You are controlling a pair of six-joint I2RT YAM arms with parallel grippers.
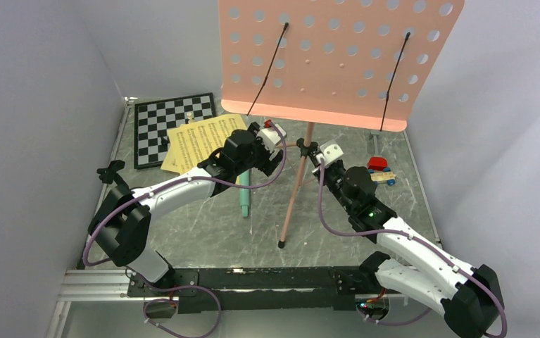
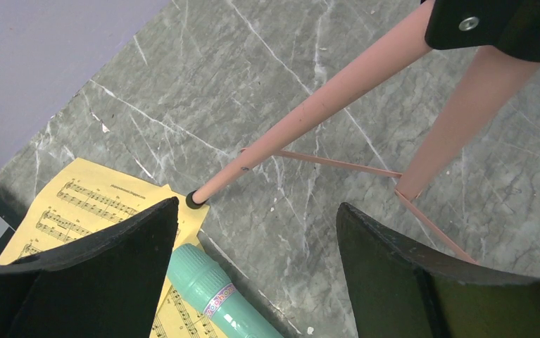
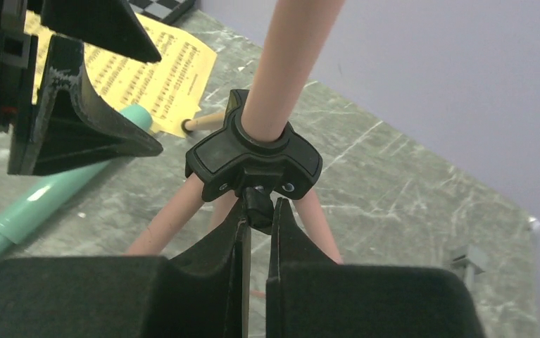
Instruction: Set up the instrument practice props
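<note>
The pink perforated music stand [image 1: 337, 56] stands upright mid-table on its thin tripod legs [image 1: 291, 204]. My right gripper [image 1: 314, 151] is shut on the small black knob [image 3: 258, 208] under the black tripod hub [image 3: 253, 155]. My left gripper [image 1: 281, 149] is open and empty just left of the hub, above the table [image 2: 256, 239]. The mint-green tube [image 2: 217, 296] lies flat, its head on the yellow sheet music [image 2: 84, 204]. One leg tip [image 2: 195, 199] rests on the page's corner. A small black object [image 1: 110, 171] lies at the table's left edge, its shape unclear.
The chessboard [image 1: 172, 127] lies at the back left, partly under the sheet music. A small red, blue and pale wooden toy car sits right of my right arm. A small grey bracket [image 1: 374, 144] stands behind it. Walls close in on three sides.
</note>
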